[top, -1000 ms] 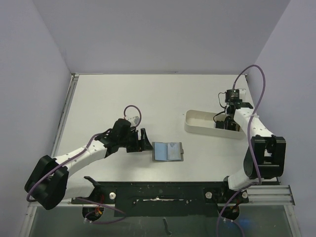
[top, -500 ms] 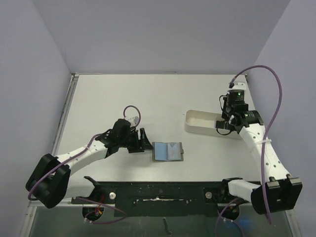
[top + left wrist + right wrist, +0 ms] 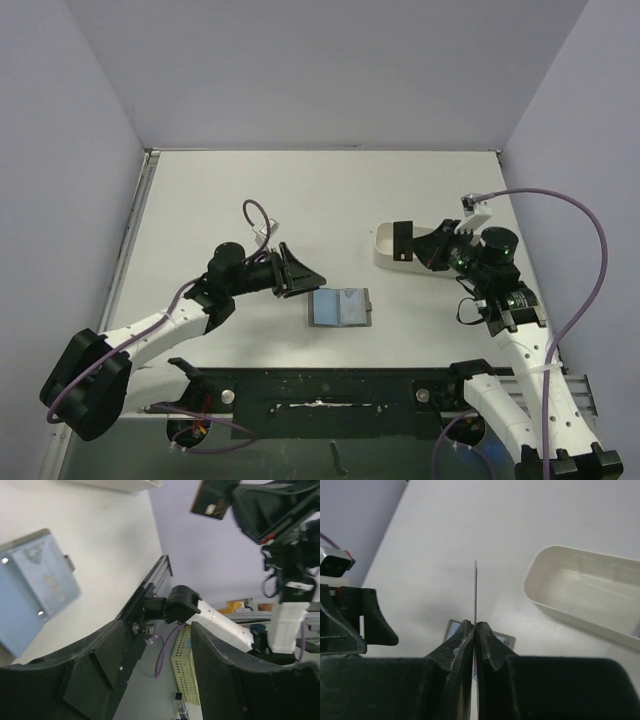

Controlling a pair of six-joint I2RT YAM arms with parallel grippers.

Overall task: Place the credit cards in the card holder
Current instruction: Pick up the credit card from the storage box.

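My left gripper [image 3: 300, 276] hangs empty with its fingers spread, at ten o'clock of the card holder [image 3: 340, 307], which lies open with its blue lining up. At the holder's two o'clock, my right gripper [image 3: 428, 246] pinches one credit card [image 3: 402, 241] over the white tray [image 3: 386, 256].

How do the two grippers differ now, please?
The left gripper has its jaws open and empty; the right gripper has its jaws shut on a credit card. The left is near the open card holder, the right by the white tray. Both are black.
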